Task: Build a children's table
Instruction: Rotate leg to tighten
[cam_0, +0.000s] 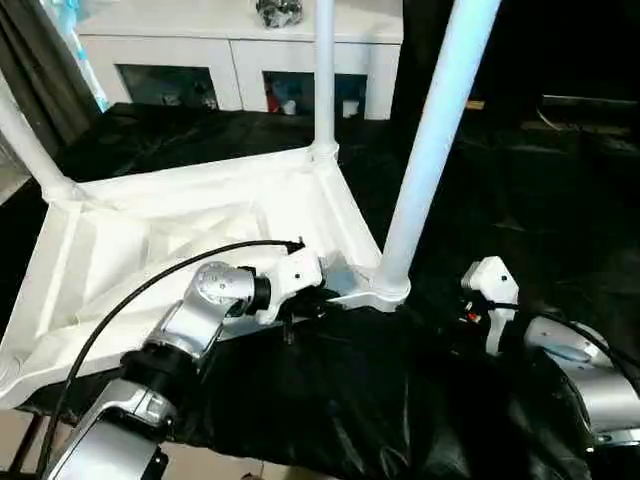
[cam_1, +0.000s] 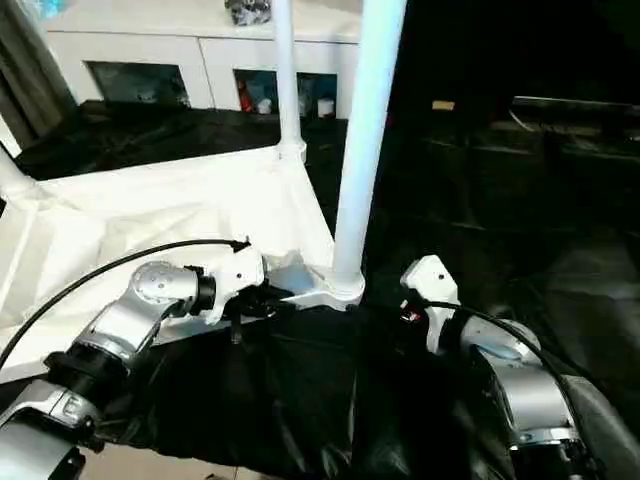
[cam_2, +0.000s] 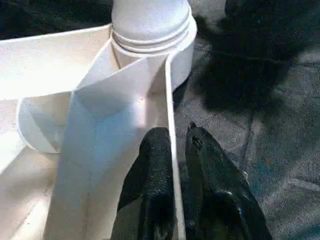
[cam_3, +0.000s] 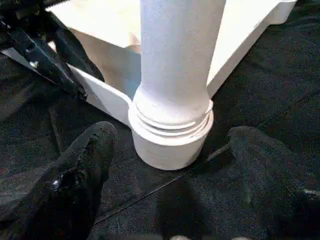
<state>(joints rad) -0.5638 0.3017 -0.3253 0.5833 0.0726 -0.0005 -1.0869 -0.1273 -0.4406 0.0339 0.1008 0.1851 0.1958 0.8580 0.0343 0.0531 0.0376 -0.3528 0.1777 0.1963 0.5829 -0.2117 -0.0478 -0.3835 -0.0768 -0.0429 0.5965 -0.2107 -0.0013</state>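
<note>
Our left gripper (cam_0: 300, 305) fingers (cam_2: 155, 175) pinch the rim of the white ribbed plastic tabletop (cam_0: 180, 240), lying upside down on the black-draped counter (cam_0: 480, 190). Our right gripper (cam_3: 170, 165) fingers are spread just short of the nearest white tubular leg (cam_0: 430, 150). Nudging this leg could tilt it in its socket.

No legible text or labels, seemingly, anywhere.
</note>
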